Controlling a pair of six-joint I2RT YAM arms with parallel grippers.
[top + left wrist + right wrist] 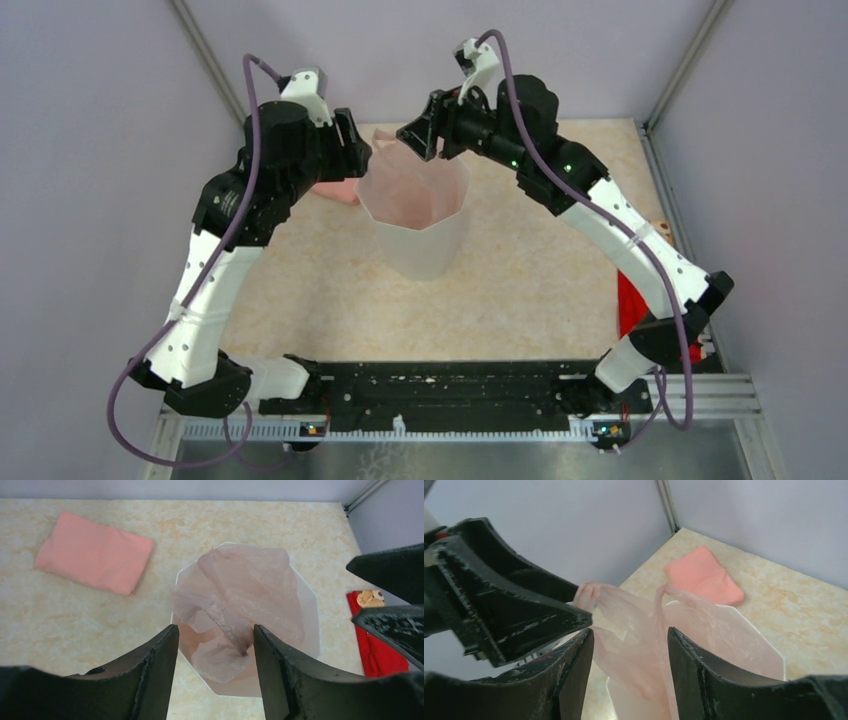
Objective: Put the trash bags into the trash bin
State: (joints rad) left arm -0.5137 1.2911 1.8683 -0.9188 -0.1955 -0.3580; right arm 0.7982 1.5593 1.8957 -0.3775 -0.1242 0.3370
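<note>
- Jaws stood apart on both arms, and both hung over the trash bin (418, 240), which sat upright in the middle of the table (540, 290).
- The left gripper (215, 628) looked at a slant into the bin's mouth. Its two fingers (160, 675) were spread wide, with nothing pinched between them in its own view.
- The trash bag (250, 585) lay mostly inside the bin, its thin pink film crumpled against the white faceted walls and reaching the rim on the far side.
- The right gripper (630, 631) was open too, and a strip of the film rose through the gap between its fingers (touching a pad or not, I could not tell).
- From the right wrist, one handle loop of the bag stood above the rim, right at the left gripper's fingertips. Hooked on one or only beside it? Could not tell.
- From above, a peak of film poked up past the far rim between the two grippers, which were close together there.
- A folded salmon cloth (95, 557) lay flat on the table off to the bin's left, apart from it.
- A red packet (375, 652) lay near the table's right edge, well apart from the bin.
</note>
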